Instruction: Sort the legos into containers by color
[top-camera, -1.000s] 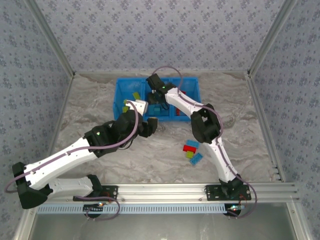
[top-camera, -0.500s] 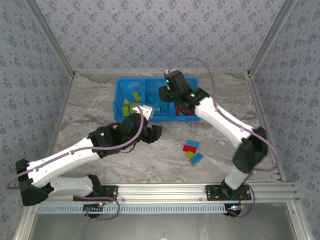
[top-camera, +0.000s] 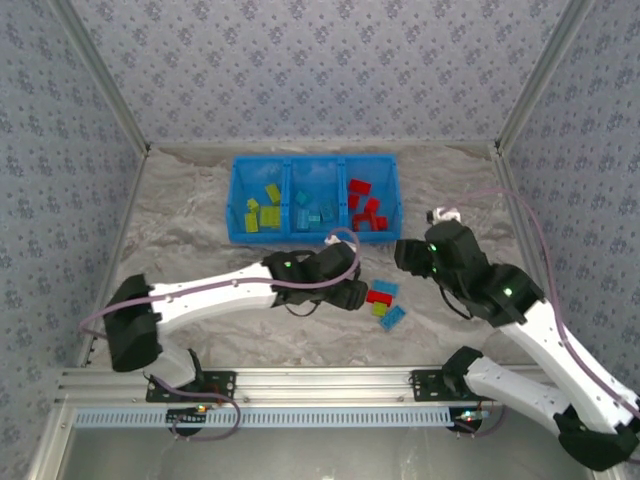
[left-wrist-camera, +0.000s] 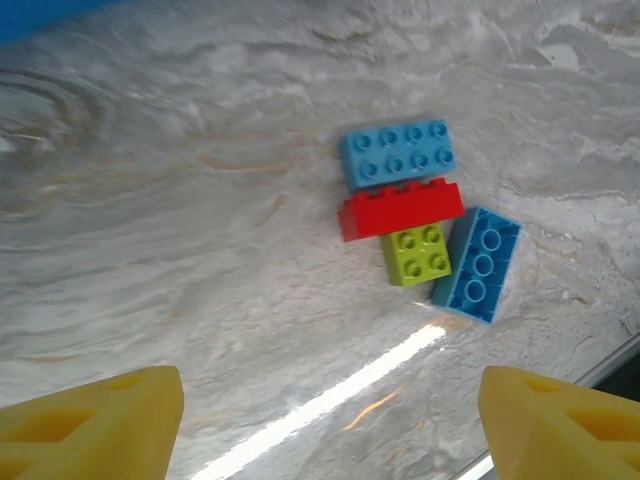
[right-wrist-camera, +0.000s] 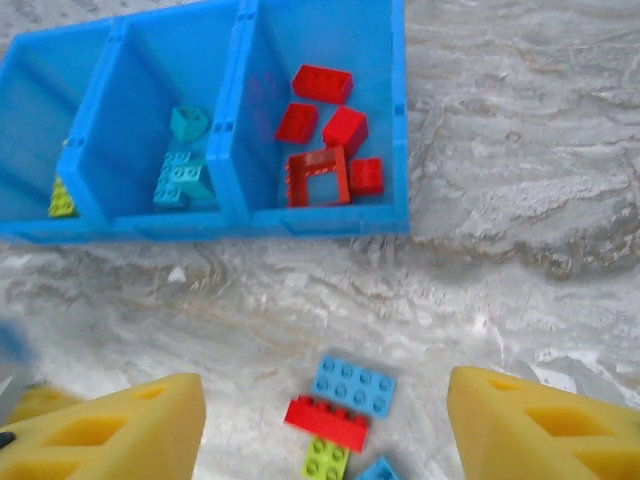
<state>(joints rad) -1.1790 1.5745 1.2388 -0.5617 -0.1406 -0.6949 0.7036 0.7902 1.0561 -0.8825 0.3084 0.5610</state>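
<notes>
Four loose legos lie together on the table: a light blue brick (left-wrist-camera: 398, 155), a red brick (left-wrist-camera: 400, 208), a yellow-green brick (left-wrist-camera: 417, 252) and a second blue brick (left-wrist-camera: 477, 263). My left gripper (left-wrist-camera: 330, 430) hangs open and empty just short of them, at their left in the top view (top-camera: 350, 295). My right gripper (right-wrist-camera: 325, 435) is open and empty above the same cluster (right-wrist-camera: 340, 420), to its upper right in the top view (top-camera: 408, 256). The containers are one blue bin (top-camera: 300, 238): yellow-green bricks (top-camera: 262, 212) left, blue bricks (top-camera: 315, 212) middle, red bricks (top-camera: 365, 210) right, among them a hollow frame (right-wrist-camera: 318, 177).
The marbled table runs to patterned walls at the back and sides. A metal rail (top-camera: 330, 382) crosses the near edge, where both arm bases sit. The left arm (top-camera: 210, 295) stretches across the front middle of the table.
The right arm pulled back out of the bin toward the front right. The left arm swung right to the loose cluster. Both grippers' jaws stand wider than before.
</notes>
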